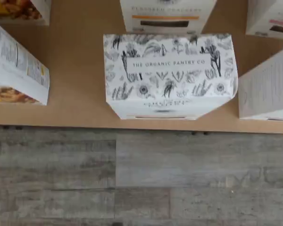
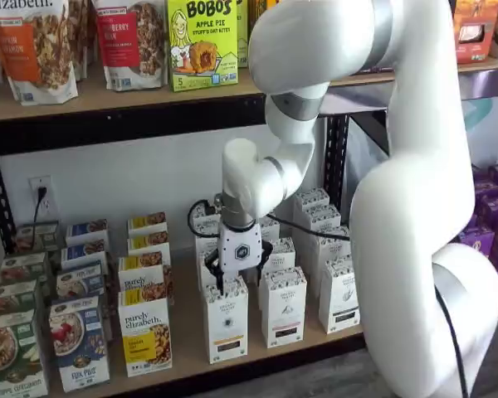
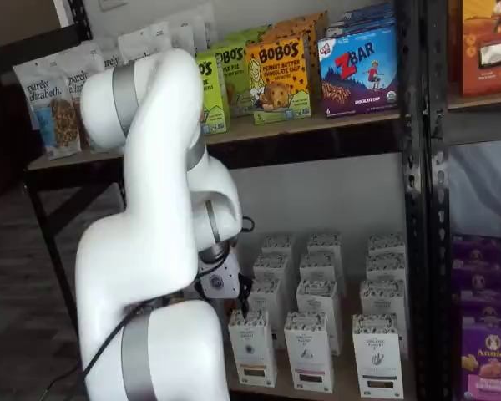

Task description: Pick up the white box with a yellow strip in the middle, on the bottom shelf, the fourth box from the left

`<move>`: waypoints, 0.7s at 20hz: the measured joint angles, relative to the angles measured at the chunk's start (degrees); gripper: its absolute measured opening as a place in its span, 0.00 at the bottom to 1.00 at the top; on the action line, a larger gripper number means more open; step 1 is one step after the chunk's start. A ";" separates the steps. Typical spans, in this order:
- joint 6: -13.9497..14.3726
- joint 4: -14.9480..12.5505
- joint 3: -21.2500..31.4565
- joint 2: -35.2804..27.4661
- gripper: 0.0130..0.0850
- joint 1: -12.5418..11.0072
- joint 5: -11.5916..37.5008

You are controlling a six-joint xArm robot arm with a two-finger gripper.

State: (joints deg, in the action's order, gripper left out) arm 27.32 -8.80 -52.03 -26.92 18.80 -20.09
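Note:
The white box (image 2: 227,322) stands at the front of the bottom shelf (image 2: 188,352), tall and narrow, with a dark speckled top and a black label near its base. It also shows in a shelf view (image 3: 252,347). In the wrist view its patterned top (image 1: 170,70), printed "THE ORGANIC PANTRY CO", lies straight below the camera. My gripper (image 2: 235,280) hangs just above this box's top, its black fingers spread to either side with a gap between them, holding nothing. In a shelf view the arm hides part of the gripper (image 3: 224,288).
More white boxes (image 2: 284,307) of the same kind stand to the right and behind. "purely elizabeth" boxes (image 2: 145,336) stand close on the left. Snack bags and Bobo's boxes (image 2: 201,41) fill the higher shelf. A black upright (image 3: 416,209) and purple boxes (image 3: 484,351) are further right.

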 joint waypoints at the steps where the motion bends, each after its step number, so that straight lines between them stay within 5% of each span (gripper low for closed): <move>1: -0.40 0.33 -0.63 -0.54 1.00 -0.10 -0.12; 5: -2.67 2.19 -4.43 -3.39 1.00 -0.58 -2.86; 11: -9.47 8.63 -7.92 -6.95 1.00 -1.45 -3.28; 14: -9.43 7.84 -9.79 -9.20 1.00 -2.13 -2.35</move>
State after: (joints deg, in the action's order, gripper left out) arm 17.89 -0.96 -61.81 -36.12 16.67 -22.45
